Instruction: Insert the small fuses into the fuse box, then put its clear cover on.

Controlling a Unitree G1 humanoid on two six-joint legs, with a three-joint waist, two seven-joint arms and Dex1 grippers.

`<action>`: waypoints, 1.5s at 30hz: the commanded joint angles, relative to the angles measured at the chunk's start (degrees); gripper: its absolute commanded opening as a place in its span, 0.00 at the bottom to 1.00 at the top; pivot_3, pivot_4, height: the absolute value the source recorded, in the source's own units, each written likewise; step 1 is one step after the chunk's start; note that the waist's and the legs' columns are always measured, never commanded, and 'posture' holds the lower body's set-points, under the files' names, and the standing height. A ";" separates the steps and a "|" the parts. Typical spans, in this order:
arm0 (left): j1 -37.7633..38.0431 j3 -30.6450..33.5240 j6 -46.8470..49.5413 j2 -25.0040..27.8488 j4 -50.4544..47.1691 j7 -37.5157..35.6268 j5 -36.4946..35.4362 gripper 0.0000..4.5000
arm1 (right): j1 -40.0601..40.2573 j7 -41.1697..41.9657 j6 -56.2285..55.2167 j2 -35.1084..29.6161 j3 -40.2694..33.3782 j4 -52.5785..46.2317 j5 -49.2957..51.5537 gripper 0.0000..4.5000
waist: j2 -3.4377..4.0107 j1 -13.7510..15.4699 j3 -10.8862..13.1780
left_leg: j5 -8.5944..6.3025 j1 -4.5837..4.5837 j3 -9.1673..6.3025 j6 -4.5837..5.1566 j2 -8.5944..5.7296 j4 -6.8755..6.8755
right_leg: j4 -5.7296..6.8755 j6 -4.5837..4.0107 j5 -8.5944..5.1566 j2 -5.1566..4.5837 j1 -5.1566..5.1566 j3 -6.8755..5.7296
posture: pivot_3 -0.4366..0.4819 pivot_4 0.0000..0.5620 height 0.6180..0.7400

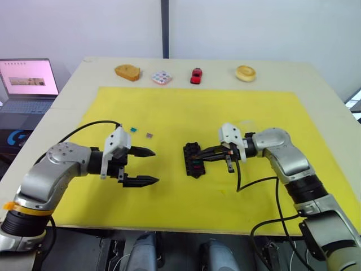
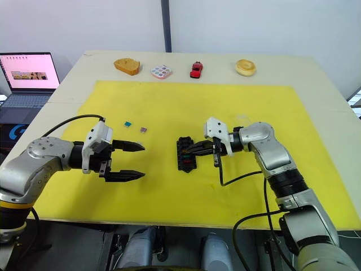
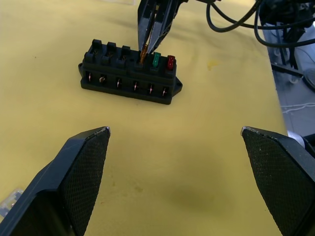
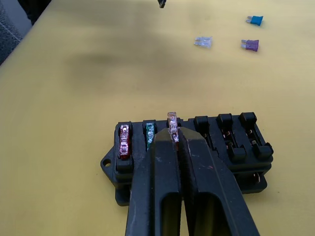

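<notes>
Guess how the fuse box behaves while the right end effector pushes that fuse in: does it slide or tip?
The fuse box probably won't tip: it sits low and flat on the yellow mat. It looks like light plastic with nothing holding it, so it may slide. The right end effector pushes from above, which likely helps.

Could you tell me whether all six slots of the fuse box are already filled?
No: the fuse box holds a red, a green and an amber fuse; three slots stand empty.

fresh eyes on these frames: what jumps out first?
The right pincer, shut on an amber fuse, is pressing it into the black fuse box mid-mat, beside a green fuse and a red fuse already seated. The left pincer hovers open nearby; three loose fuses lie on the yellow mat.
</notes>
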 commanded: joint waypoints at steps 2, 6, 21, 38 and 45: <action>-0.18 0.41 -0.06 -0.06 -1.37 0.58 -0.57 1.00 | -1.14 1.33 -0.79 -0.25 0.89 1.21 -1.85 0.00 | 0.00 -0.03 0.00 | 0.00 0.03 0.00 0.00 0.00 0.00 | 0.00 0.00 0.00 0.00 0.00 0.00 | 0.48 0.27 1.00; -0.10 0.47 0.00 -0.33 -1.46 1.04 -0.70 1.00 | -1.60 2.01 -2.02 -0.35 1.28 3.10 -3.40 0.00 | 0.00 -0.03 0.00 | 0.00 0.12 0.00 0.00 0.00 -0.01 | 0.00 0.00 0.00 0.00 0.00 0.00 | 0.48 0.27 1.00; 0.16 0.12 0.16 -1.31 -1.65 2.05 -0.77 1.00 | -4.48 2.75 4.41 -1.01 0.92 -4.59 -2.54 0.00 | 0.01 -0.02 0.00 | 0.00 0.12 0.00 0.00 0.00 -0.01 | 0.00 0.00 0.00 0.00 0.02 0.00 | 0.48 0.27 1.00; 0.59 -0.48 -0.02 -2.95 -1.72 2.86 -0.55 1.00 | -6.27 1.50 11.26 -4.40 3.60 -11.51 -6.67 0.00 | 0.01 0.03 0.00 | 0.00 0.12 0.00 0.00 0.00 -0.01 | 0.00 0.00 0.00 -0.01 -0.01 0.00 | 0.48 0.27 1.00; 1.00 -0.54 -0.08 -3.19 -1.77 3.26 -0.71 1.00 | -6.69 0.72 12.33 -4.73 4.57 -12.61 -8.20 0.00 | 0.01 0.03 0.00 | 0.00 0.12 0.00 -0.01 0.00 -0.01 | 0.00 0.00 0.00 0.00 0.00 0.00 | 0.48 0.27 1.00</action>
